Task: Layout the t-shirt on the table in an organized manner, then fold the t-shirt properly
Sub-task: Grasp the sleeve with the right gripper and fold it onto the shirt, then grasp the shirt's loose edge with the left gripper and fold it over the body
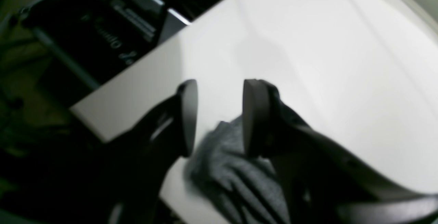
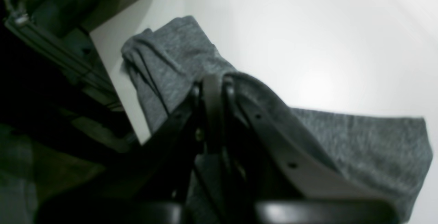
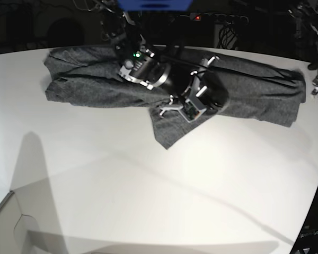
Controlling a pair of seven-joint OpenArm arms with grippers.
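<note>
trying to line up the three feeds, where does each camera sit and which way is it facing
left wrist: rides the left arm, looks past the open left gripper at the table and a bunched corner of the t-shirt.
right wrist: rides the right arm, looks along the shut right gripper pinching shirt fabric.
base: sits high above the table, looking down on the right arm over the bunched shirt, with only a bit of the left arm at the right edge.
shared: all three show the grey shirt on the white table.
</note>
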